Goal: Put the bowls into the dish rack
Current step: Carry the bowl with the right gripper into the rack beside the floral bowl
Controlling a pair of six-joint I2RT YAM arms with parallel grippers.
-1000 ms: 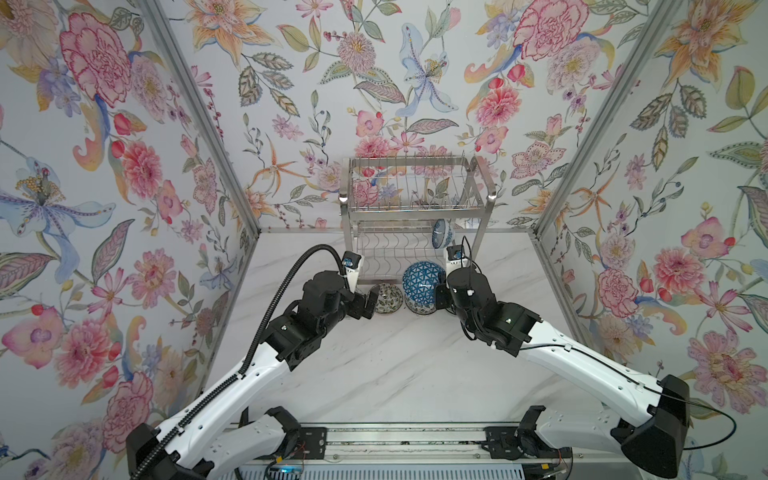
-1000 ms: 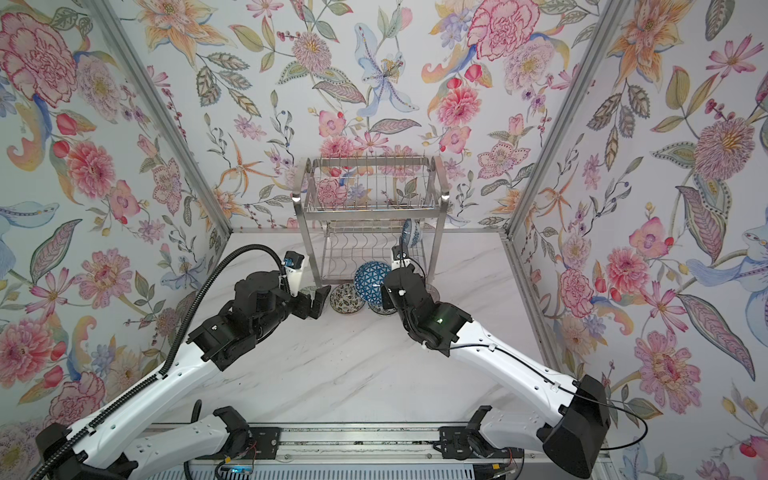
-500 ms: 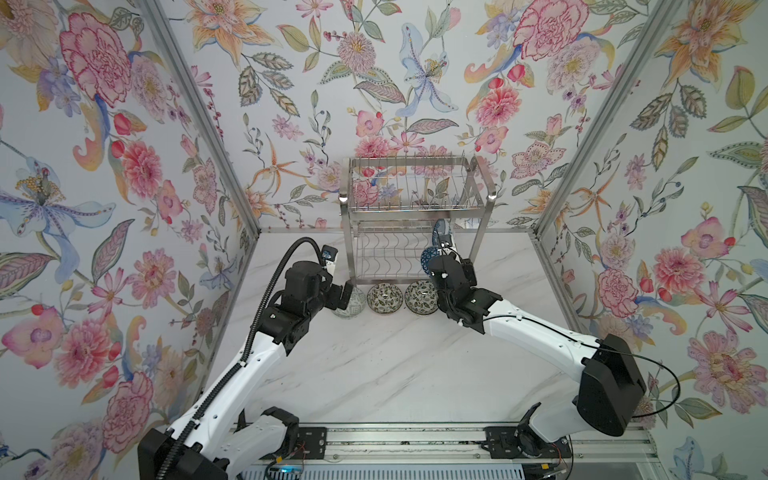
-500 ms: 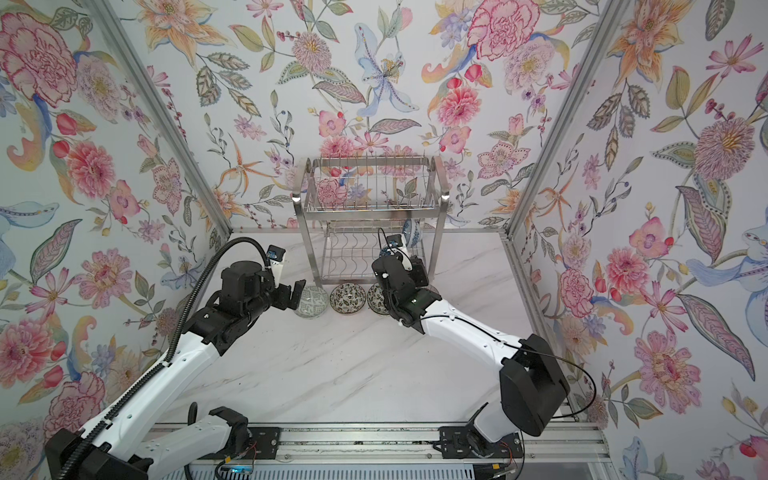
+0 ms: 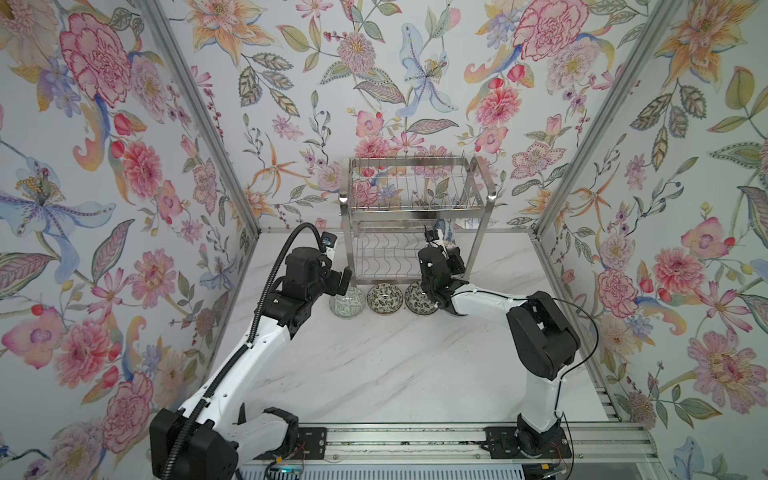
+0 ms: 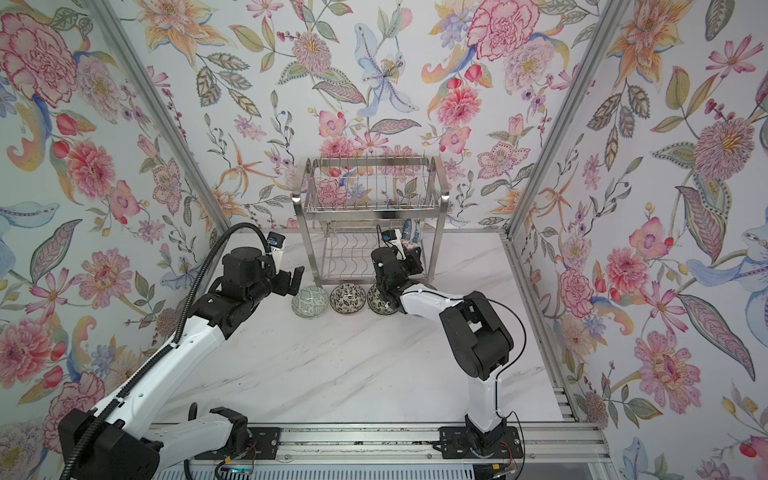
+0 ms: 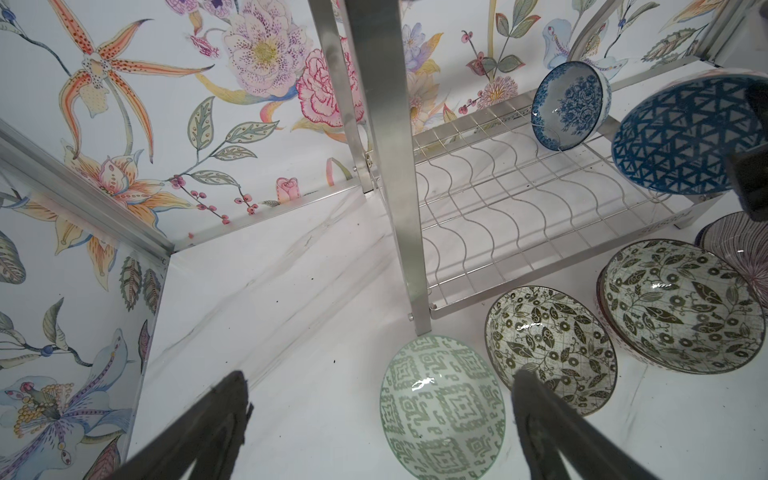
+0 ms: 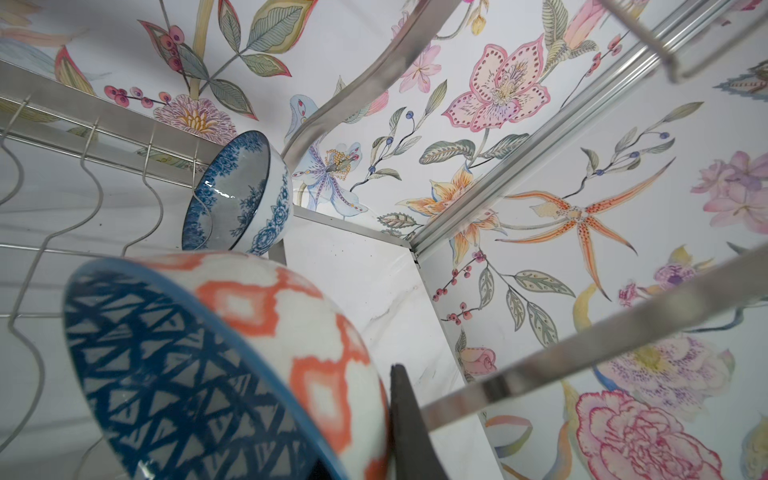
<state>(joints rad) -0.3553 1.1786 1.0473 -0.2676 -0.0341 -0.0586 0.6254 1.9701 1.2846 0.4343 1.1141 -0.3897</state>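
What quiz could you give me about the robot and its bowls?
1. True or false: the left hand holds a bowl.
2. What does the right hand grip? A) the blue-triangle bowl B) a cup C) nothing
3. Fill in: the blue floral bowl stands on the dish rack's ____ shelf.
Key: 1 false, its jaws are open; 2 A; 3 lower.

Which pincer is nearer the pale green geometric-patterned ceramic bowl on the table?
Left. The left pincer hovers open beside the pale green bowl; the right pincer is shut on a blue-triangle bowl at the steel wire rack's lower shelf.
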